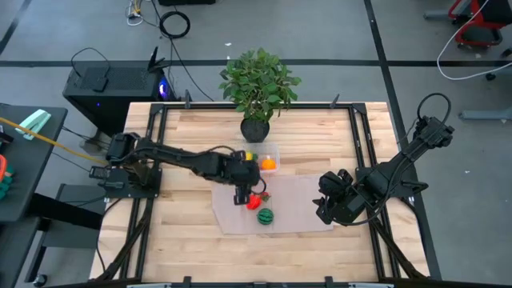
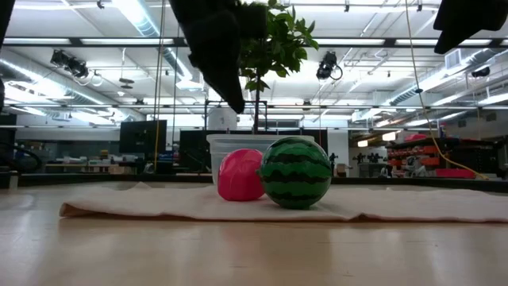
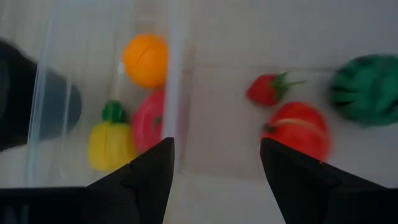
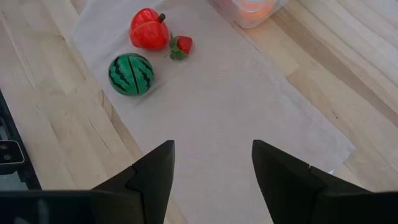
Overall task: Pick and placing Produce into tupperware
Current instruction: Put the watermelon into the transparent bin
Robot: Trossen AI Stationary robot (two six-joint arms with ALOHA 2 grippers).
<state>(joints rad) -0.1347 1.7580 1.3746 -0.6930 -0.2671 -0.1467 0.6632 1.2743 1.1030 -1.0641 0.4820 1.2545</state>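
With its fingers spread apart and nothing between them, the left gripper [image 1: 242, 194] hangs over the near edge of the tupperware [image 1: 263, 149], right where the clear wall meets the translucent mat [image 1: 300, 204]. From its wrist cam you can see three pieces already inside the tub: an orange [image 3: 145, 60], a yellow one with a green top [image 3: 111, 142] and a pinkish-red one [image 3: 149, 121] pressed against the wall. Still out on the mat, just beside the gripper, are a red tomato [image 3: 298, 129], a little strawberry [image 3: 268, 89] touching it or nearly so, and the toy watermelon [image 1: 265, 216] a bit nearer the front edge. Over on the right side of the mat, the right gripper [image 1: 330, 206] sits well apart from all of it, jaws also partly open and empty. Potted plant [image 1: 258, 88] stands at the back of the table [image 1: 184, 240], just behind the tub.
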